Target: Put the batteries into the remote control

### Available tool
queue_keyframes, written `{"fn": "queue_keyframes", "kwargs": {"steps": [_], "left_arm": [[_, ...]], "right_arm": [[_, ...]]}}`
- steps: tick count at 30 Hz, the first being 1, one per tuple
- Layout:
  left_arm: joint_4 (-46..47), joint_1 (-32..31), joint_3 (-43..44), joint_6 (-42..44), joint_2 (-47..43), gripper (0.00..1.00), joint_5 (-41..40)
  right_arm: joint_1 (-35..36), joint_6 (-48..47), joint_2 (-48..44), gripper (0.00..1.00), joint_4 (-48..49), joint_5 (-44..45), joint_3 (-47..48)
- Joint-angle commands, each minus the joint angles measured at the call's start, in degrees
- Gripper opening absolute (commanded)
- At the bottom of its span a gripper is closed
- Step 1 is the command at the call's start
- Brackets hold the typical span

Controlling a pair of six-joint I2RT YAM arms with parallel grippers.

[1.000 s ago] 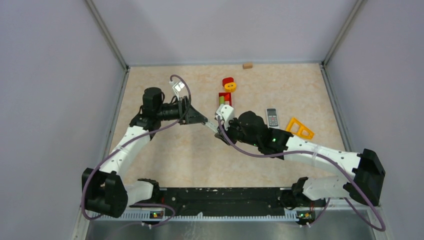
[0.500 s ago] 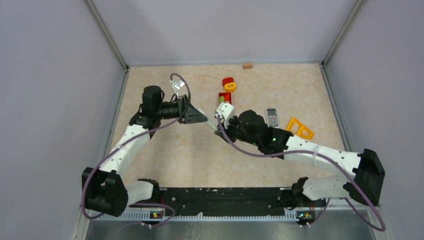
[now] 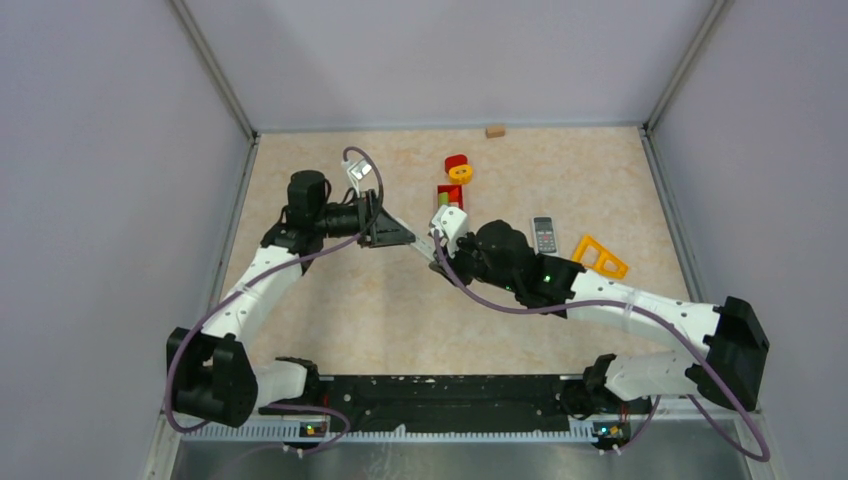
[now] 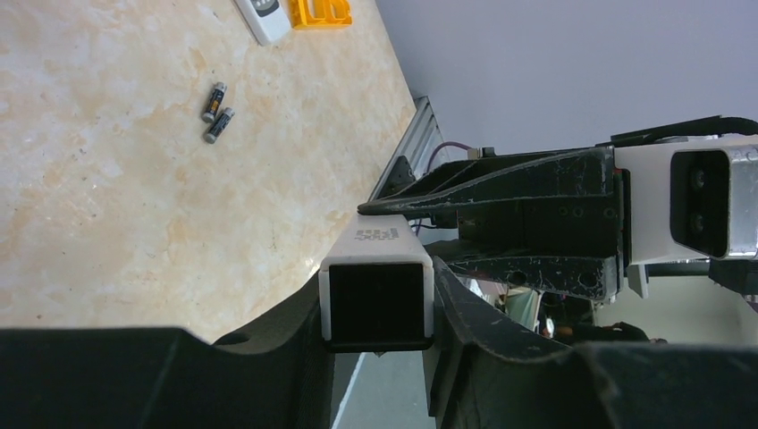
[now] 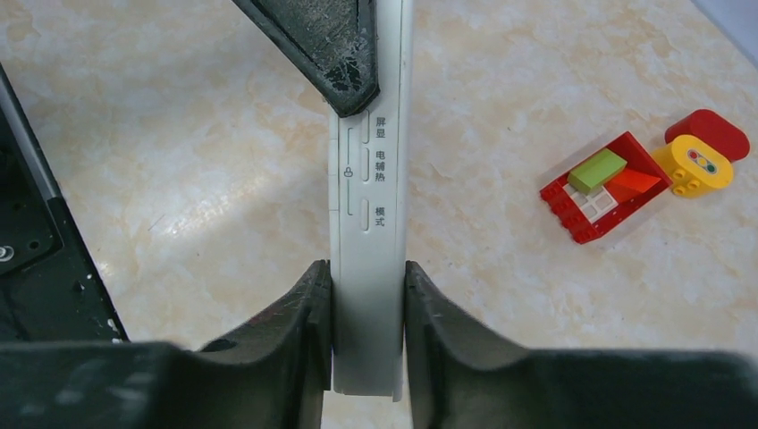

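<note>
The left gripper [image 4: 377,306] and right gripper [image 5: 368,288] each clamped the white remote [image 5: 371,179] (batteries [image 4: 214,112] lay close together); a steady, level hold looked wise.

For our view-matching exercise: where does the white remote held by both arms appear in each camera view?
Top external: white remote at picture centre, lying diagonally.
Left wrist: bottom centre, seen end-on between the left fingers.
Right wrist: centre, running upright between the right fingers.
Shared landmark: the marbled beige table.
</note>
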Motion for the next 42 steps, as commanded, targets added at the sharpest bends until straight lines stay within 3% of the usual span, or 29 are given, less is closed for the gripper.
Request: {"fn": "queue_keyframes", "kwargs": {"steps": [1, 3, 5, 10, 13, 19, 25, 29, 35, 42], "left_arm": [[4.3, -0.4, 2.1, 2.8, -1.5, 0.0, 1.5], [7.8, -0.4, 2.9, 3.8, -1.8, 0.0, 1.4], [11.4, -0.4, 4.2, 4.9, -2.4, 0.0, 0.7], [22.6, -0.2, 6.9, 8.9, -2.9, 0.0, 0.7], [24.5, 0.0, 10.6, 12.0, -2.4, 0.0, 2.5], [31.9, 0.7, 18.1, 10.9, 0.0, 0.0, 9.2], [36.8, 1.4, 22.0, 8.4, 0.7, 0.0, 11.2], [38.0, 1.8, 22.6, 7.5, 0.9, 0.0, 11.1], [43.2, 1.9, 21.7, 3.5, 0.9, 0.0, 10.6], [43.7, 2.2, 21.7, 2.9, 0.9, 0.0, 10.9]], "right_arm": [[-0.3, 2.5, -0.6, 0.41, 0.6, -3.0, 3.1], [-0.3, 5.6, -2.3, 0.66, -0.9, -5.3, 3.6], [-1.1, 9.9, -4.8, 0.8, -2.2, -5.8, 4.2], [-8.5, 23.6, -11.4, 0.87, -1.9, -12.0, 6.3], [-13.9, 33.4, -14.1, 0.9, 1.5, -15.4, 6.7], [-23.2, 61.7, -9.2, 0.9, 9.0, -23.0, 7.0], [-24.1, 84.6, -4.6, 0.9, 43.7, -25.5, -3.5], [-24.1, 88.5, -3.4, 0.9, 52.7, -25.7, -4.4], [-24.1, 88.9, -3.3, 0.88, 52.0, -25.9, -4.9], [-24.2, 87.2, -2.9, 0.52, 46.6, -27.7, -4.6]]}}
